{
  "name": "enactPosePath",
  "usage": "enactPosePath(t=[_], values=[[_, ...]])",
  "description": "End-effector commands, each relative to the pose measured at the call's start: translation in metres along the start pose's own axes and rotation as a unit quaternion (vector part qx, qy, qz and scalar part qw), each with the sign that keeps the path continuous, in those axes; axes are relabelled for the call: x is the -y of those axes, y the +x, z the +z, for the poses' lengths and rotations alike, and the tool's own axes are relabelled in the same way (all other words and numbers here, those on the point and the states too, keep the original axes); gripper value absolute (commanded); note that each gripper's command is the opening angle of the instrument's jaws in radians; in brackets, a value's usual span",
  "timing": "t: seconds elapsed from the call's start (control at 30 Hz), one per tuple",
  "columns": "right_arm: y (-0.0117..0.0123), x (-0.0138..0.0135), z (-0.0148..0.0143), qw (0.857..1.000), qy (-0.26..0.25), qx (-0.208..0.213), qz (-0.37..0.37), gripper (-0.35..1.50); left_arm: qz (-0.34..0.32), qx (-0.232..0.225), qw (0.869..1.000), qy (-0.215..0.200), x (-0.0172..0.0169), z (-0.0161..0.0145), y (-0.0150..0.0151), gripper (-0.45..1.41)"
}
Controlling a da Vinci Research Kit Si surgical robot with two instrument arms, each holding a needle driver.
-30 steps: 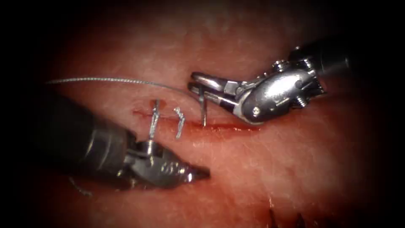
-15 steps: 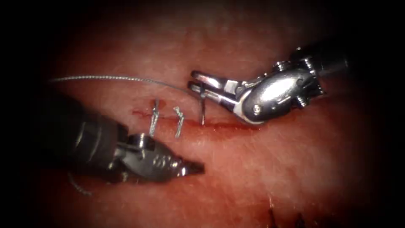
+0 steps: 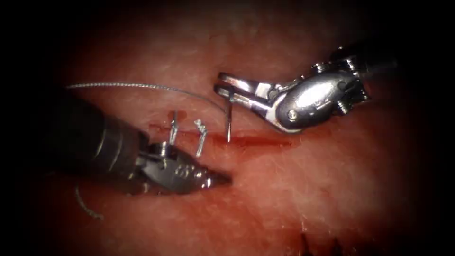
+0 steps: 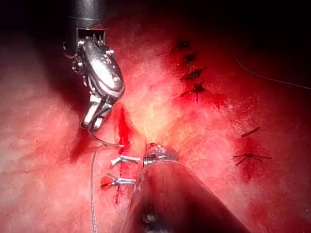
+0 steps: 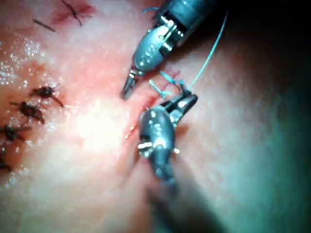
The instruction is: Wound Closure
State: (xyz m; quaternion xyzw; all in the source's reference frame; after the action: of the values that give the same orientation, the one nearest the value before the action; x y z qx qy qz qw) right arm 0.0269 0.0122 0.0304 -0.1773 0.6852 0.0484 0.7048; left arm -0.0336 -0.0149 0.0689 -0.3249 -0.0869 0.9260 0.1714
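Right tool (image 3: 222,87) — jaws clamped on the needle (image 3: 229,124) near its upper end, tip at the cut (image 3: 256,140) beside two tied stitches (image 3: 201,137), thread (image 3: 142,86) trailing left; left tool (image 3: 219,179) closed, holding nothing — a fresh bite seemingly in hand, demanding steady wrist rotation.

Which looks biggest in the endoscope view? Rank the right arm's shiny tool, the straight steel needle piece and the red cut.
1. Right arm's shiny tool, holding the needle.
2. Red cut, long but thin.
3. Straight steel needle piece, smallest; its tip meets the cut.
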Motion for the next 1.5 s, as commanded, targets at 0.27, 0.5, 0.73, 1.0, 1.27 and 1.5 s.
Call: enactPosePath(t=[0.27, 0.5, 0.73, 1.0, 1.27, 1.5], values=[[-0.0004, 0.0011, 0.0004, 1.000, 0.005, 0.003, 0.025, -0.35, -0.001, 0.001, 1.000, -0.002, -0.0011, 0.0005, -0.0003, -0.45], [-0.0002, 0.0007, 0.0005, 0.997, 0.005, 0.008, 0.077, -0.35, -0.001, 0.001, 1.000, -0.002, -0.0010, 0.0007, -0.0004, -0.45], [0.0000, 0.0002, 0.0006, 0.993, 0.010, 0.022, 0.119, -0.35, 0.002, 0.001, 1.000, -0.001, -0.0006, 0.0010, -0.0010, -0.45], [0.0002, -0.0001, 0.0006, 0.989, 0.004, 0.040, 0.143, -0.35, 0.003, 0.002, 1.000, 0.002, -0.0005, 0.0012, -0.0012, -0.45], [0.0003, -0.0006, 0.0008, 0.977, 0.008, 0.053, 0.208, -0.35, 0.005, 0.004, 1.000, 0.009, 0.0002, 0.0015, -0.0019, -0.45], [0.0000, -0.0004, 0.0009, 0.950, 0.022, 0.076, 0.302, -0.35, 0.003, 0.005, 1.000, 0.014, 0.0005, 0.0013, -0.0023, -0.45]])
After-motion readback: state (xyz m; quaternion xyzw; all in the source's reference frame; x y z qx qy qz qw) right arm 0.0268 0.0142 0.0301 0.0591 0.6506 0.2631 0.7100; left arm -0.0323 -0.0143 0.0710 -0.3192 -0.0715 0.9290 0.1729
